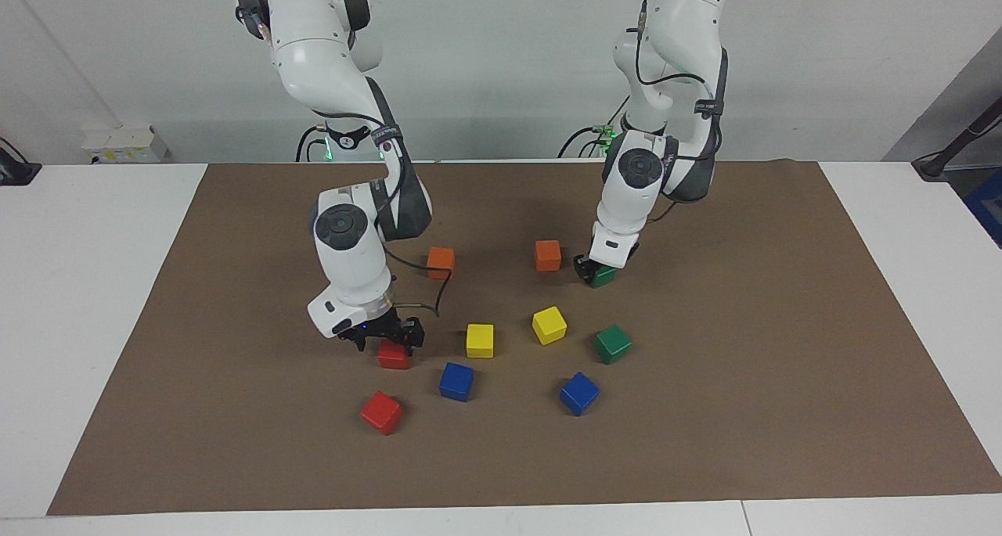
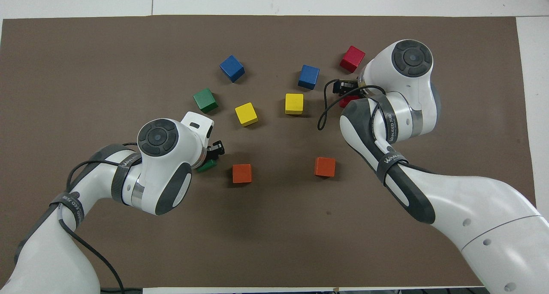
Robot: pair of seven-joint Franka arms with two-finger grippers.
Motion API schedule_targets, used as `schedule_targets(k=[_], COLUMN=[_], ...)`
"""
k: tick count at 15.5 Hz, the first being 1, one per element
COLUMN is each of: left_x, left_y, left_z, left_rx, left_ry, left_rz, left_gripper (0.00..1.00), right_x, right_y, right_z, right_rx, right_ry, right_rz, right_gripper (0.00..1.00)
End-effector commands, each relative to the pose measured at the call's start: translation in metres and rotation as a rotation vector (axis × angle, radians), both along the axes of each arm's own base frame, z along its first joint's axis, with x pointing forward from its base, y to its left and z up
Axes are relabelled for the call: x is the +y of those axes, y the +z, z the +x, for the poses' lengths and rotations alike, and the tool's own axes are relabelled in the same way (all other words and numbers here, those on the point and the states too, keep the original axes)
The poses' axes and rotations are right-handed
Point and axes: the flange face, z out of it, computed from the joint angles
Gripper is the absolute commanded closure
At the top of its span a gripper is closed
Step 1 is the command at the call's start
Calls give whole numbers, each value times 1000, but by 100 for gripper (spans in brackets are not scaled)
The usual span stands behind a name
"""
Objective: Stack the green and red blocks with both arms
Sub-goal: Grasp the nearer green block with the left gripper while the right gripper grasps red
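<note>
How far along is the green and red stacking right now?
Nothing is stacked yet: all four cubes sit on the brown mat. In hand: the left gripper is closing on the nearer green cube, and the right gripper is open, down at the nearer red cube. Left: lifting each and setting it on its partner, the farther green cube and farther red cube.
</note>
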Motion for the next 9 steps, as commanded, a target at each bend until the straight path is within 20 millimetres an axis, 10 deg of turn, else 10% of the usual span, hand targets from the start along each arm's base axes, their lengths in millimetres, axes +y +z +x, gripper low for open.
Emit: schedule_targets(k=[1,9], left_x=[12,194], left_y=[9,57], left_z=[1,88], left_rx=[14,-39], left_ry=[-50,-335], left_rz=[18,-16], left_gripper=[100,100], right_x=[5,9], right_y=[-1,-16], right_z=[5,3], right_rx=[-18,-23], right_ry=[0,5], right_rz=[-8,-7], right_gripper=[1,29])
